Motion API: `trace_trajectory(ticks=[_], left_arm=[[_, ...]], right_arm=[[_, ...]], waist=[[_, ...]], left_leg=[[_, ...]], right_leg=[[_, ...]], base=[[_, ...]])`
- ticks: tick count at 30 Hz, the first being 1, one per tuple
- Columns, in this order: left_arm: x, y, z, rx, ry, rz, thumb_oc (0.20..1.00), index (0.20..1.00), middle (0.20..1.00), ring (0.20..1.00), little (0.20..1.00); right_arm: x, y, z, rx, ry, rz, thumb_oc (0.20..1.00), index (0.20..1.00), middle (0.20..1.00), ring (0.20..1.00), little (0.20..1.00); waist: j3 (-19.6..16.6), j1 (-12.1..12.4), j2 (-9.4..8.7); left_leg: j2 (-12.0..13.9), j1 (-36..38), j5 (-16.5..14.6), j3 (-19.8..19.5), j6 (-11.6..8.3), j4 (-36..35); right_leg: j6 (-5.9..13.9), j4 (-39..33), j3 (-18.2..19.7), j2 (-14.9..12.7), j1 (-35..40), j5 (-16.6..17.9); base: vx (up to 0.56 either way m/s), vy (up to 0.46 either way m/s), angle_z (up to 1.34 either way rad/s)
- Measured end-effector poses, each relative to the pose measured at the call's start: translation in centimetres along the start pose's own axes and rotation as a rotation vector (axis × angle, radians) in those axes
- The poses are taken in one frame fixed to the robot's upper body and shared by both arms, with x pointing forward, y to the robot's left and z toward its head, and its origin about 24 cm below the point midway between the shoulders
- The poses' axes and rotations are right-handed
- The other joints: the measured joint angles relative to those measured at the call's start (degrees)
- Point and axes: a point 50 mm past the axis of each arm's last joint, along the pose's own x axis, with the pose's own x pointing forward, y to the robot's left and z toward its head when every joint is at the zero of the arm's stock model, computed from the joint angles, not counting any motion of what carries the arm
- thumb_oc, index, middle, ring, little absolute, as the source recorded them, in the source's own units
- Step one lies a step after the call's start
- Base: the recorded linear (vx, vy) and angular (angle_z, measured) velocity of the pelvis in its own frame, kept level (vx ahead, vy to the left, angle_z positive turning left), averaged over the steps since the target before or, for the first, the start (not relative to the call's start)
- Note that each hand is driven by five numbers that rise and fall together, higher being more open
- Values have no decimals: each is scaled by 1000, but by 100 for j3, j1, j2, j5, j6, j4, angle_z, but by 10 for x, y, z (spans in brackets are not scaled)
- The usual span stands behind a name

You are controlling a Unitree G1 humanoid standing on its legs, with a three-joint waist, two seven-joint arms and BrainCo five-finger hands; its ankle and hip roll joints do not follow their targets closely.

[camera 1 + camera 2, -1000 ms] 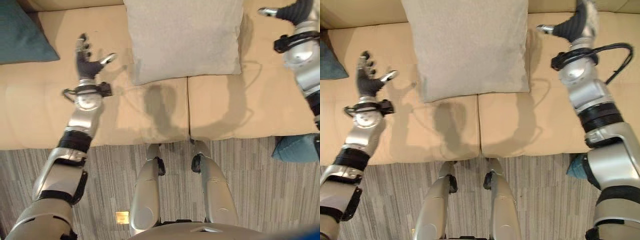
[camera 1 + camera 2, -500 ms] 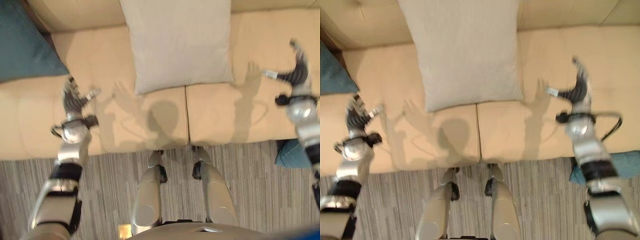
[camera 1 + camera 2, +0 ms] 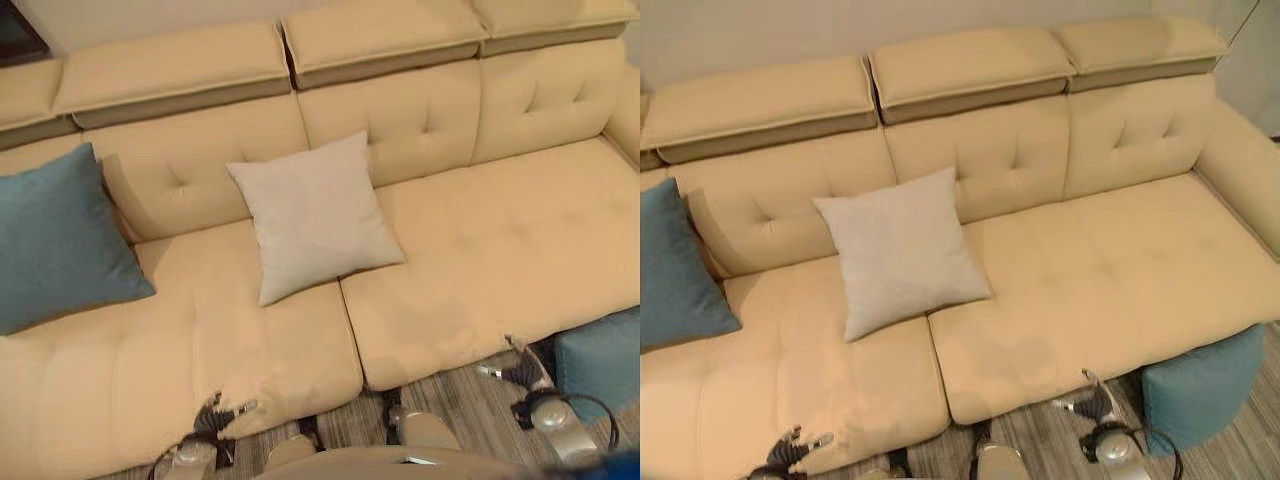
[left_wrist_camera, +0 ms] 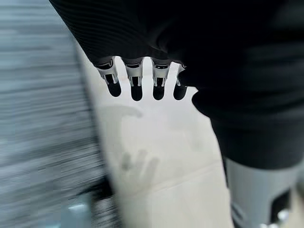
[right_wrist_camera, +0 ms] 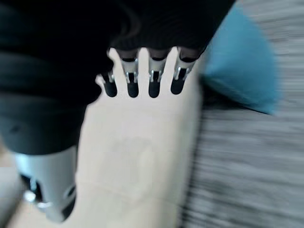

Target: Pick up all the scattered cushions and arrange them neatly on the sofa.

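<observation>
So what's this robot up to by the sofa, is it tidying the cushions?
It is tidying cushions, and right now it holds nothing. The left hand and right hand hang open, low at the front edge of the sofa. A beige cushion leans against the backrest near the middle, and a blue cushion leans at the robot's left end. Another blue cushion sits on the floor against the sofa front, just beside the right hand, not yet picked up.
</observation>
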Motion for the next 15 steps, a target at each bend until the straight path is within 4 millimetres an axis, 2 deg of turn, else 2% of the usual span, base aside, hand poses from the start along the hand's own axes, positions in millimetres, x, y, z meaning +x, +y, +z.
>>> trace_trajectory(ticks=[2,3,5,6,7,8,9,11,12,14,15], left_arm=[[-4,-3,-19,55,65,-12,1000,1000,1000,1000,1000],[-5,-6,-23,91,71,-27,1000,1000,1000,1000,1000],[-6,-7,-27,101,83,-34,1000,1000,1000,1000,1000],[-5,-8,-23,101,75,-35,1000,1000,1000,1000,1000],[-5,-10,-20,111,67,-41,1000,1000,1000,1000,1000],[-4,-15,-16,127,52,-58,1000,1000,1000,1000,1000],[-4,-19,-15,123,52,-66,1000,1000,1000,1000,1000],[-2,-22,-6,101,32,-70,1000,1000,1000,1000,1000],[-1,-22,-1,96,19,-70,1000,1000,1000,1000,1000],[1,-34,12,120,-12,-93,1000,1000,1000,1000,1000],[1,-32,13,122,-15,-91,1000,1000,1000,1000,1000]], right_arm=[[-6,15,-23,-20,99,50,1000,1000,1000,1000,1000],[-10,18,-33,-37,142,65,1000,1000,1000,1000,1000],[-12,19,-40,-46,171,66,1000,1000,1000,1000,1000],[-12,21,-42,-47,195,73,1000,1000,1000,1000,1000],[-12,23,-46,-49,225,81,1000,1000,1000,1000,1000],[-13,23,-48,-52,236,81,1000,1000,1000,1000,1000],[-12,21,-46,-53,233,76,1000,1000,1000,1000,1000],[-11,22,-46,-52,240,79,1000,1000,1000,1000,1000],[-12,23,-48,-52,248,82,1000,1000,1000,1000,1000],[-12,27,-50,-47,291,91,1000,1000,1000,1000,1000],[-11,27,-47,-43,285,91,1000,1000,1000,1000,1000]], waist=[[-124,26,1],[-169,52,-11],[-238,54,12],[-201,75,-64],[-184,154,-114],[-185,236,-134],[-180,236,-148],[-131,187,-213],[-109,187,-243],[-68,170,-340],[-58,160,-277]], left_leg=[[43,147,-10,42,0,3],[56,180,-15,51,-3,2],[74,179,-20,56,-6,89],[87,167,-89,39,-50,244],[17,134,-216,-148,-176,467],[-72,115,-392,-433,-186,646],[-230,80,-535,-840,-138,792],[-536,109,-676,-1289,39,858],[-581,136,-699,-1315,80,840],[-843,222,-616,-1319,452,628],[-863,189,-581,-1258,568,491]], right_leg=[[-14,1,20,44,132,-20],[-23,1,30,59,173,-30],[-31,2,35,68,151,-36],[-48,1,71,69,159,-47],[-64,4,185,63,193,-56],[-65,5,292,46,195,-57],[-71,8,355,14,175,-51],[-43,20,445,-110,143,-31],[-28,35,455,-156,142,-21],[65,165,695,-326,-46,9],[192,187,715,-362,-107,23]], base=[[13,-24,-7],[-46,-21,-5],[-88,-1,-7],[-103,41,-19],[-64,49,-38],[-57,74,-54],[-35,90,-67],[-104,217,-48],[-129,257,-33],[-87,168,-57],[-138,211,-62]])
